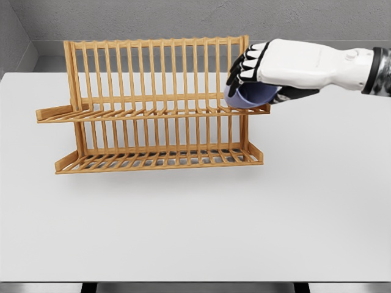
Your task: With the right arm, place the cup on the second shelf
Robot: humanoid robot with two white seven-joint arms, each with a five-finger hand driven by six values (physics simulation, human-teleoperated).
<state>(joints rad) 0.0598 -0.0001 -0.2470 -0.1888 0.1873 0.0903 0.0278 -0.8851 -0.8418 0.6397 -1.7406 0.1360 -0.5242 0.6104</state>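
- Wooden two-tier rack (153,110) on white table (195,226), slatted back upright.
- Right hand (269,67) reaching in from the right, fingers wrapped round lavender cup (250,94).
- Cup at right end of upper shelf (153,113), tilted, seemingly at or just touching the slats; contact not certain.
- Placement step, nearly done by the look of it.
- Next: settle cup flat on slats, then loosen fingers and lift clear without nudging it.

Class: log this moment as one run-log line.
right hand: shut on cup | cup: at upper shelf's right end, dish rack | left arm: unseen
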